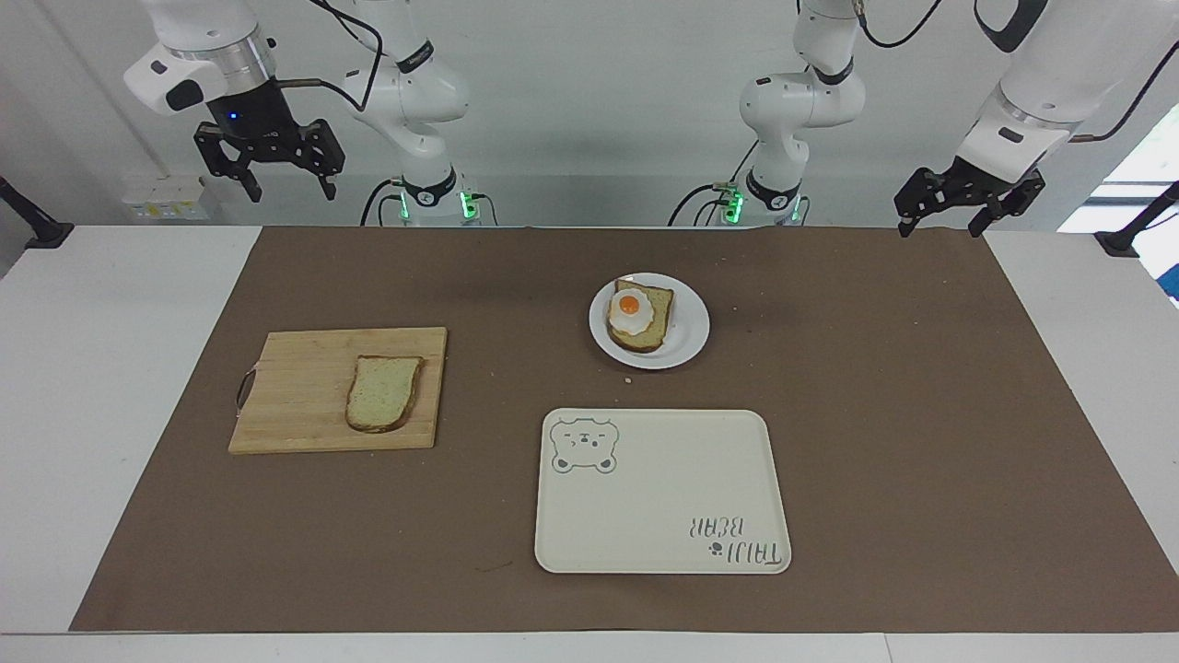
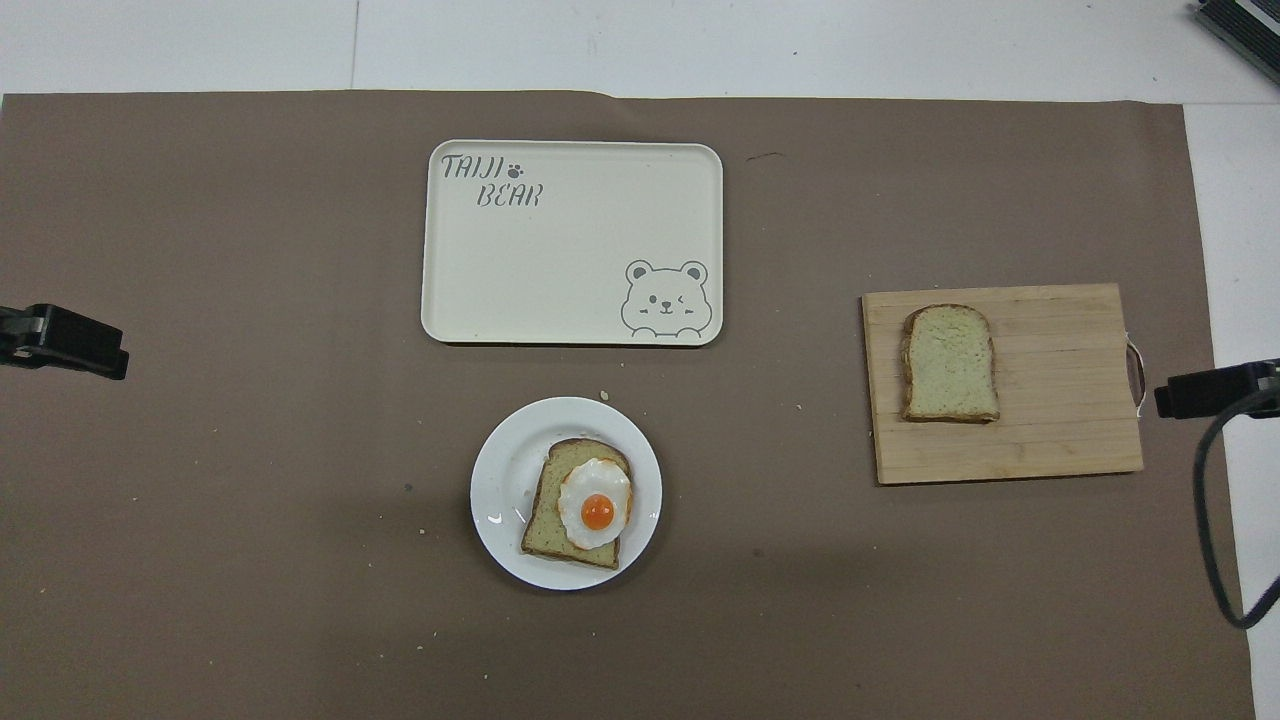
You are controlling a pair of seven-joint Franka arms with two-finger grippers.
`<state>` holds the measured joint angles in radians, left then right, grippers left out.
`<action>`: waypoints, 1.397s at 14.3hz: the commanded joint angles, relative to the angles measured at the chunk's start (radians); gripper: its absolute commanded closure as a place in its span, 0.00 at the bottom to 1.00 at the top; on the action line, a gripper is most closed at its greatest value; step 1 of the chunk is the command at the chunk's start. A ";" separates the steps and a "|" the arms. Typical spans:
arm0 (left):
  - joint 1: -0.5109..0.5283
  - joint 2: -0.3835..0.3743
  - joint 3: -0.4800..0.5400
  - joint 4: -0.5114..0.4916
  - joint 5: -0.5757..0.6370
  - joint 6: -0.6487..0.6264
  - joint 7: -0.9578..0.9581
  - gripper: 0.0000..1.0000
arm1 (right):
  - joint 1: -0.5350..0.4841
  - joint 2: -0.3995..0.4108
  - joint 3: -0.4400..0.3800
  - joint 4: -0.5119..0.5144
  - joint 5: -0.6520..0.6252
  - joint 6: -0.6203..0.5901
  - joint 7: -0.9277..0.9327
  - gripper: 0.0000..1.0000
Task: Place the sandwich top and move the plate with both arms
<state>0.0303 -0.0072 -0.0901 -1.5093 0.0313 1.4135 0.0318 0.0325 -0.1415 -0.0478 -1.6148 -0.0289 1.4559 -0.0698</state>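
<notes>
The plain bread slice (image 1: 384, 393) lies flat on the wooden cutting board (image 1: 304, 391), at the board's edge toward the white plate (image 1: 686, 343). Its rounded top points away from the robots, so its long axis runs nearer-to-farther.

The board sits toward the right arm's end of the bench. The right tool (image 1: 269, 158) hangs high above the bench edge there with fingers spread and empty, and looks the likelier one to fetch the slice.

The left tool (image 1: 967, 198), also spread and empty, waits over the bench edge at the left arm's end.

On the plate, the egg-topped slice (image 1: 640, 318) awaits its cover. The bear tray (image 1: 663, 493) lies farther from the robots than the plate. Brown paper (image 1: 921, 414) covers the bench, with bare paper between board and plate.
</notes>
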 commanded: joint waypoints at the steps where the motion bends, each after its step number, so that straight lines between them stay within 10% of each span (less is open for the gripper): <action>1: 0.000 -0.008 0.003 -0.014 0.001 -0.016 -0.009 0.00 | -0.002 -0.023 0.014 -0.020 -0.022 -0.006 -0.002 0.00; 20: 0.000 -0.022 0.004 -0.038 -0.014 0.033 0.005 0.00 | -0.003 -0.023 0.013 -0.023 -0.002 0.006 -0.002 0.00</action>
<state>0.0308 -0.0072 -0.0892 -1.5153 0.0254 1.4231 0.0321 0.0329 -0.1453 -0.0395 -1.6174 -0.0287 1.4544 -0.0698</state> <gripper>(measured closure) 0.000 0.000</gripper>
